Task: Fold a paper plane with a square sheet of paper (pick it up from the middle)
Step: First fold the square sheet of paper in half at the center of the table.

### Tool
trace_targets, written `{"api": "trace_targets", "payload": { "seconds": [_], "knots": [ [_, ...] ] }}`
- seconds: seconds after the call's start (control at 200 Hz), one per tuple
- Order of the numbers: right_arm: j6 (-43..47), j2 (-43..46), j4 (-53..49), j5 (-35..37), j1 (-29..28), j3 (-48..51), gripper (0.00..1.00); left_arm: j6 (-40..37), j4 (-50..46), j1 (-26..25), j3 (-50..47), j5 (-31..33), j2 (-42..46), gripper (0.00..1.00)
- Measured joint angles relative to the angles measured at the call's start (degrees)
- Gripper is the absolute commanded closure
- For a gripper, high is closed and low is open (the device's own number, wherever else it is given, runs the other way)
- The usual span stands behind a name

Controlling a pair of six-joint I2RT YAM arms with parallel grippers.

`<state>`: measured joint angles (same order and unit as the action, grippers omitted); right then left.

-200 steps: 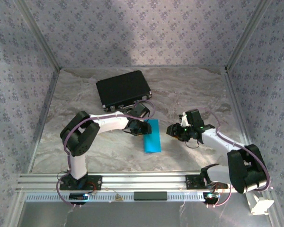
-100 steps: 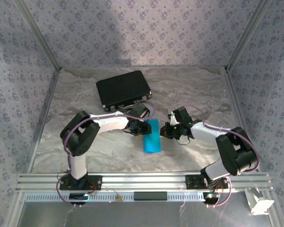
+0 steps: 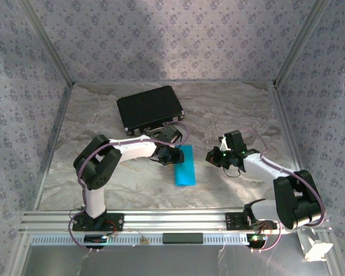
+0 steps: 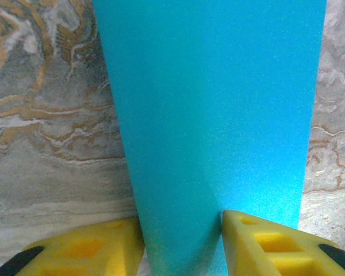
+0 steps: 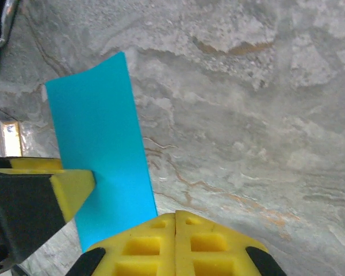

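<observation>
My right gripper (image 3: 213, 156) has backed off rightward from the folded cyan sheet of paper (image 3: 184, 165), its fingers pressed together and empty. The left gripper (image 3: 171, 156) is part open over the sheet's left edge, mid-table on the grey marbled table (image 3: 230, 109), with lilac patterned walls (image 3: 172, 40) around.

Your thin bright cyan-blue paper sheet (image 3: 184, 165) sits folded into a narrow strip. It lies on the marbled table (image 3: 230, 109).
</observation>
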<state>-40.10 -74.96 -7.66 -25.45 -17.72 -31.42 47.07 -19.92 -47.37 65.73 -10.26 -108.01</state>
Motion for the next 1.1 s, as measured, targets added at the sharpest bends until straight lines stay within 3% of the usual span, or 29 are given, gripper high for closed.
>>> {"api": "trace_targets", "payload": {
  "seconds": [0.555, 1.099],
  "knots": [
    [0.0, 0.1, -0.3, -0.9, 0.0, 0.9, 0.91, -0.8, -2.2, -0.3, 1.8, 0.2, -0.9, 0.54],
    [0.0, 0.1, -0.3, -1.1, 0.0, 0.9, 0.9, -0.8, -2.1, -0.3, 1.2, 1.3, -0.5, 0.62]
  ]
}}
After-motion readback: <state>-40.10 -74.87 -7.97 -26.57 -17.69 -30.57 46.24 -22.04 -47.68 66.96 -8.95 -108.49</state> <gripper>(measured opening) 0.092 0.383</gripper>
